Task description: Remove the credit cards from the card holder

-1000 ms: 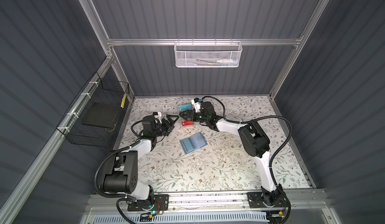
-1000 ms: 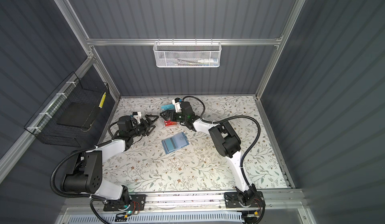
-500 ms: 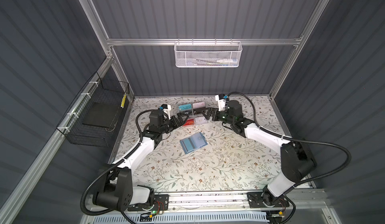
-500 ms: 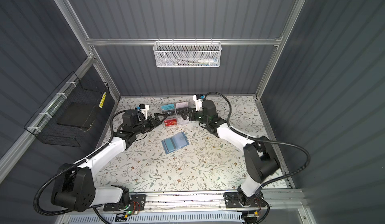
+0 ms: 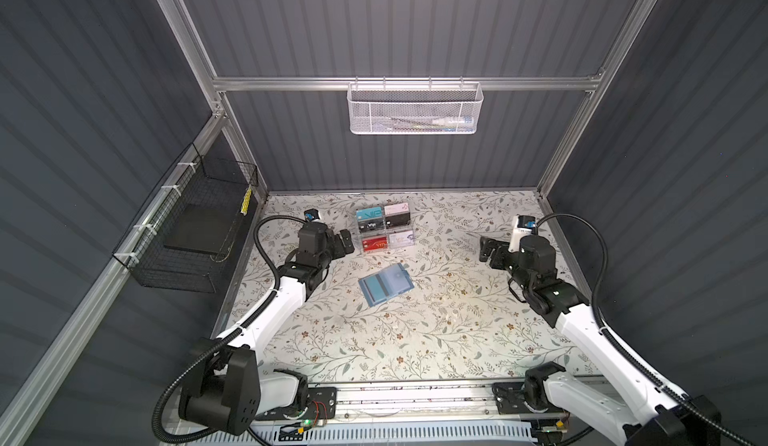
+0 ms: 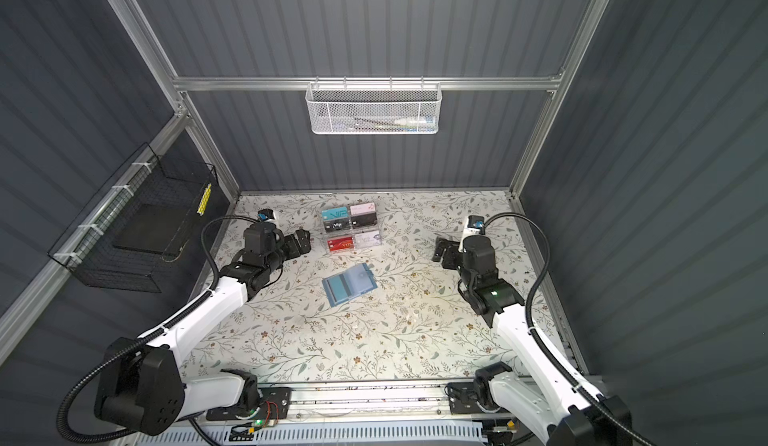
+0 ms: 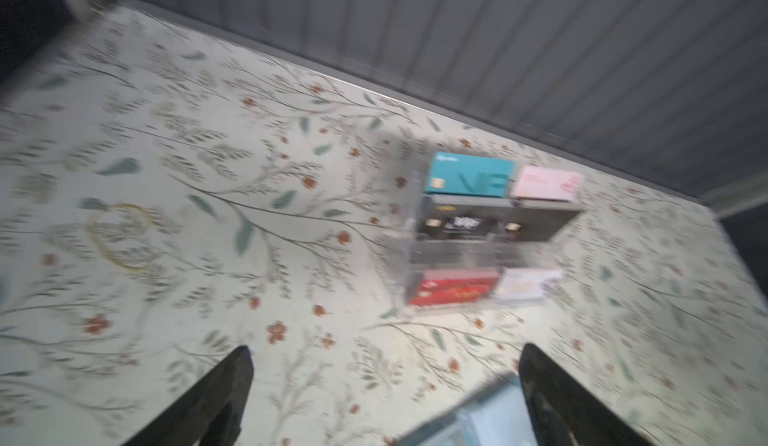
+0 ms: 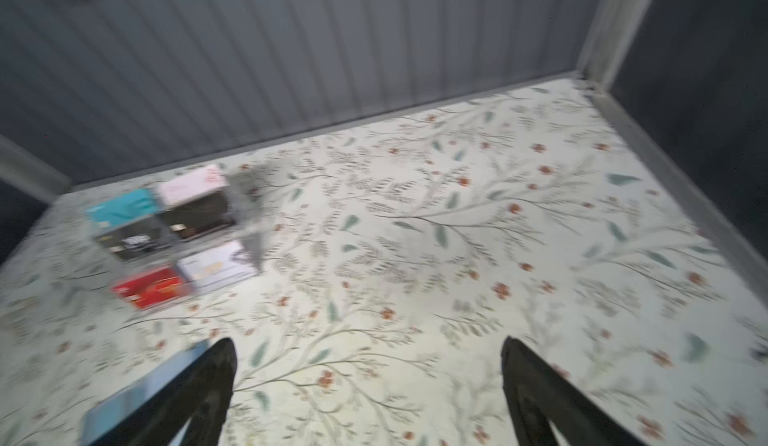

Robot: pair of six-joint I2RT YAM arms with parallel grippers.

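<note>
**Holder open, both grippers empty**

Card holder lies open on the table, near the clear acrylic rack. Left gripper and right gripper hover at either side, jaws spread. Best move: pin the soft slate-blue flap, then pinch the thin rigid dark strip, likely a card, out of its slick translucent sleeve.

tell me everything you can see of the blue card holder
The card holder is a small slate-blue folding wallet, lying open and flat on the floral table, turned at an angle, just in front of the clear card rack. The half toward the left arm shows dark stripes, perhaps cards in sleeves; the other half is plain pale blue. Only the table touches it; the left gripper and right gripper, both open, are apart from it.
</note>
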